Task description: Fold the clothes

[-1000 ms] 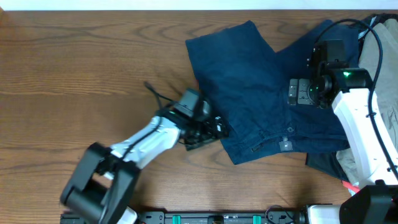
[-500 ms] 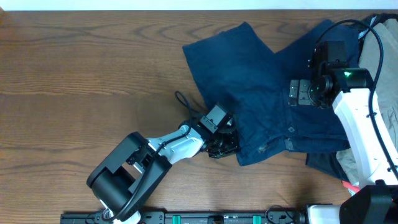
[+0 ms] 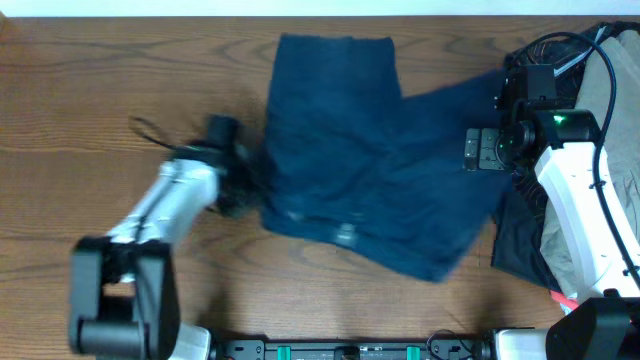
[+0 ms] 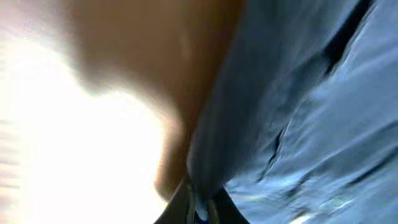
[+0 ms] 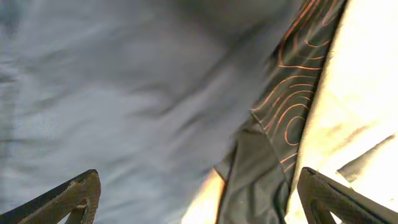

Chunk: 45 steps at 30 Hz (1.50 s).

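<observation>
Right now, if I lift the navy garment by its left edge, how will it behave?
Likely floppy: the navy garment lies creased, overlapping itself. Probably heavy for cloth, since it looks like thick denim. The left gripper seems pinched on its edge, so it should hang, not slip.

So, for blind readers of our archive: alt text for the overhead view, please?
A dark blue garment lies rumpled on a wooden table. The left pincer grips its left edge; the right pincer hangs above its right side.
</observation>
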Tool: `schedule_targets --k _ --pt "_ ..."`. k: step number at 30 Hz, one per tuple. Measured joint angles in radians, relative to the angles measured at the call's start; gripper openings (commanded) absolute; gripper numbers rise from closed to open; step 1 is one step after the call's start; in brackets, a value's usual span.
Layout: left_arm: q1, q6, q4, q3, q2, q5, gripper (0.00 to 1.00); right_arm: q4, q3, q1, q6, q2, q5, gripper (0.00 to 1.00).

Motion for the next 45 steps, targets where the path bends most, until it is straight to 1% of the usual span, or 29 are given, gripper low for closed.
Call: schedule_targets --k 2,3,5,6,8,10,14,15,19,23,27,32,35,39,40,45 --pt "0.118 0.036 -0.019 0.088 -0.025 -0.033 0.06 0.000 0.000 0.000 0.000 0.000 -0.021 0.98" --pt "0.173 0.050 -0.026 0.135 -0.034 -0.047 0.22 0.000 0.000 0.000 0.000 0.000 -0.032 0.99" --pt "0.275 0.077 -0.044 0.235 -0.048 -0.071 0.66 0.000 0.000 0.000 0.000 0.000 -0.061 0.99" --pt "0.307 0.080 -0.049 0.265 -0.054 -0.079 0.80 0.000 0.000 0.000 0.000 0.000 -0.075 0.99" --pt "0.362 0.087 -0.080 0.314 -0.067 -0.077 1.00 0.000 0.000 0.000 0.000 0.000 -0.097 0.99" --pt "0.385 0.092 -0.132 0.328 -0.075 -0.059 0.98 0.000 0.000 0.000 0.000 0.000 -0.115 0.99" --pt "0.377 0.102 -0.345 0.327 -0.071 -0.019 0.98 0.000 0.000 0.000 0.000 0.000 -0.147 0.99" --pt "0.365 0.103 -0.417 0.327 -0.071 -0.011 0.98 -0.002 0.000 0.000 0.000 0.000 -0.154 0.99" --pt "0.305 0.105 -0.615 0.319 -0.071 0.005 0.98 -0.004 0.000 0.000 0.000 0.000 -0.201 0.99" --pt "0.214 0.071 -0.710 0.272 -0.071 0.013 0.98 -0.004 0.000 0.000 0.000 0.000 -0.230 0.99" --pt "0.119 -0.013 -0.700 0.189 -0.071 0.033 0.98 -0.005 0.000 0.000 0.000 0.000 -0.243 0.98" --pt "0.022 -0.118 -0.583 0.102 -0.071 0.048 0.98 -0.016 0.000 0.000 0.009 0.000 -0.247 0.99" --pt "-0.030 -0.165 -0.504 0.039 -0.070 0.051 0.98 -0.018 0.000 0.000 0.035 0.000 -0.256 0.94" --pt "-0.086 -0.214 -0.411 -0.064 -0.070 0.053 0.98 -0.002 -0.007 0.001 0.056 0.000 -0.280 0.93" --pt "-0.095 -0.222 -0.399 -0.086 -0.070 0.054 0.98 0.006 -0.017 0.002 0.056 0.000 -0.285 0.91" --pt "-0.133 -0.249 -0.346 -0.186 -0.070 0.053 0.98 0.095 -0.134 0.007 0.077 0.007 -0.298 0.83"
